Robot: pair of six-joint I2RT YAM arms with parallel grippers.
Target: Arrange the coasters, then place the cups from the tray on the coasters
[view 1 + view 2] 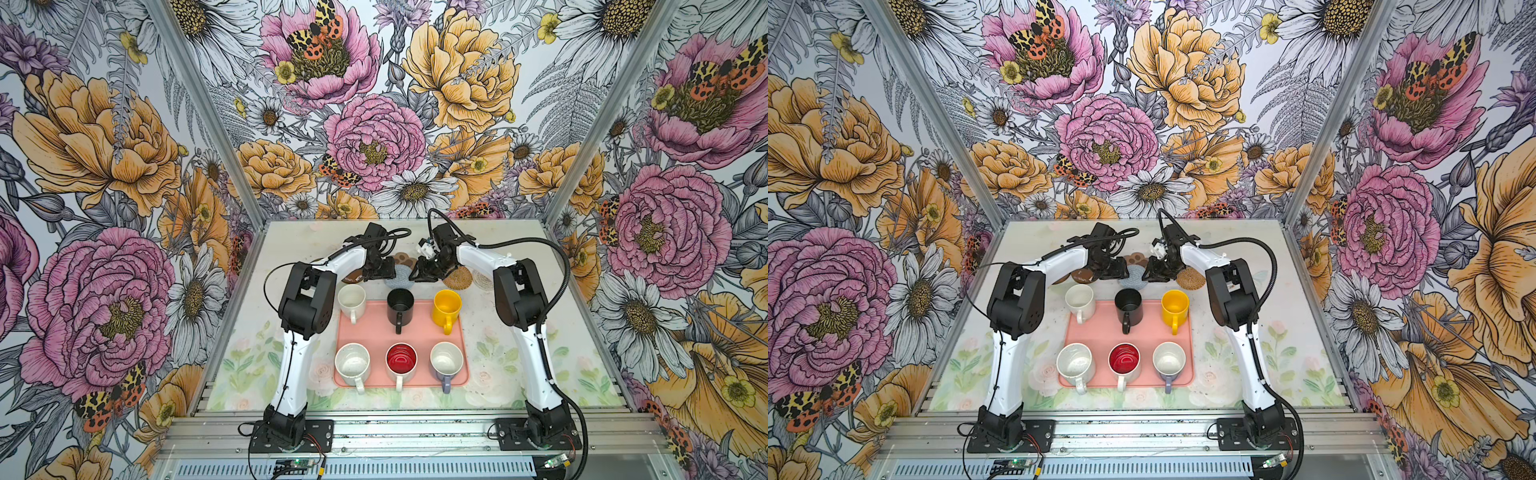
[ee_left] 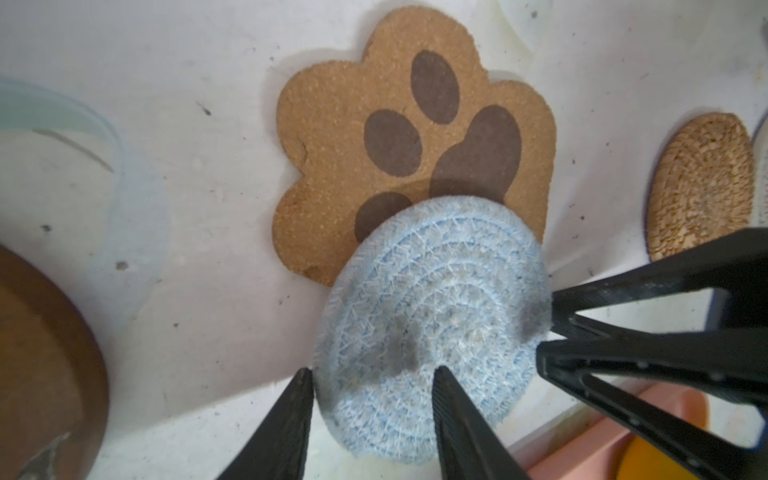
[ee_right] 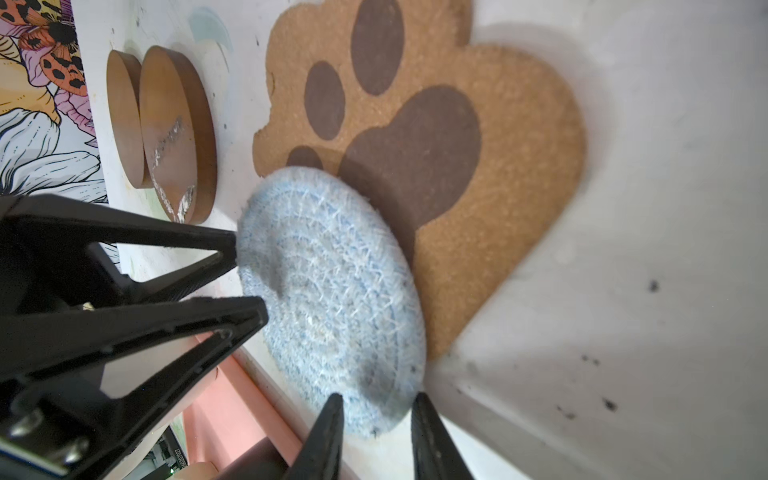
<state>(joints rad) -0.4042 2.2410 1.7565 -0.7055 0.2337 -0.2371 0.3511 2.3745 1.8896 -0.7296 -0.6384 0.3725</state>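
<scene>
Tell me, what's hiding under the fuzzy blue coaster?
The blue coaster overlaps the paw-print coaster, covering part of its big dark pad and one toe spot. The rest lies over the white table. Whatever else sits beneath its middle is hidden.

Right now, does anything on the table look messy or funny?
Yes. The blue woven coaster sits partly over the paw-print coaster, covering some of its print, instead of having its own spot. One brown disc also shows a scuffed whitish patch.
</scene>
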